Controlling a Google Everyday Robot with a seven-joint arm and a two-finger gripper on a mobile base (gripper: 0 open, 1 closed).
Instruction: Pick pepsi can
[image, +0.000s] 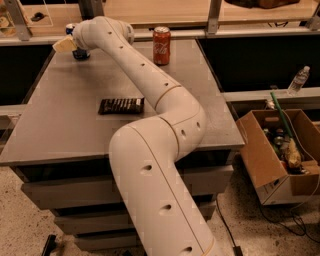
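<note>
The pepsi can stands upright at the far left corner of the grey table. It is dark blue, and only its base and a bit of its top show. My white arm reaches across the table from the front. Its gripper is right at the can, covering most of it, with a beige tip sticking out to the left. Whether the gripper touches the can is hidden.
A red Coca-Cola can stands at the table's far edge, right of my arm. A flat dark chocolate bar wrapper lies mid-table. On the floor to the right is an open cardboard box of clutter, and a plastic bottle is on the grey ledge behind it.
</note>
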